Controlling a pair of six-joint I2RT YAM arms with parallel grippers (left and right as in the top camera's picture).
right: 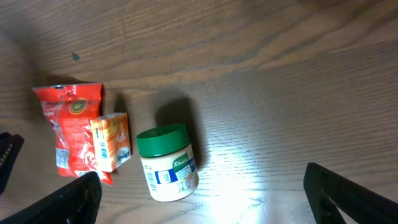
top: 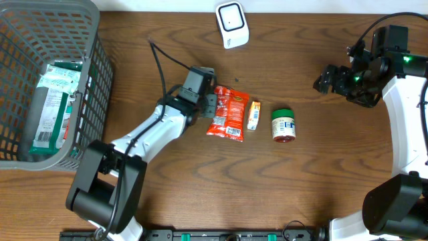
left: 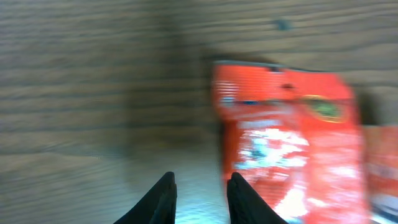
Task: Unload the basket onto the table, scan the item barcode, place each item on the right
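lying flat on the wooden table (top: 321, 187), near its middle: one red pouch (top: 227, 114), soft foil or plastic, crinkled and glossy, long axis running away from the robot, printed side up with a round dark emblem near the far end and a pale panel near the near end. whether that panel carries the barcode cannot be told, as the print is too small. left gripper (left: 200, 186) sits just beside the pouch's left edge, fingers drawn to a narrow gap with only bare wood between them, holding nothing. step in hand, by judgement: the approach to pick the pouch up, grasp not yet made. the next move calls for shifting the jaws right over the pouch's edge, nipping the thin film without sliding it into its neighbour, then lifting and turning the code toward the white scanner (top: 232, 24) at the far edge. neighbours: a small orange box (top: 253, 115) touching or nearly touching the pouch's right side; beyond it a jar (top: 283, 125) with a green lid, on its side. right gripper (top: 324, 79) hangs well apart at the far right — spread wide, empty. grey basket (top: 93, 80) at the left, packets inside.
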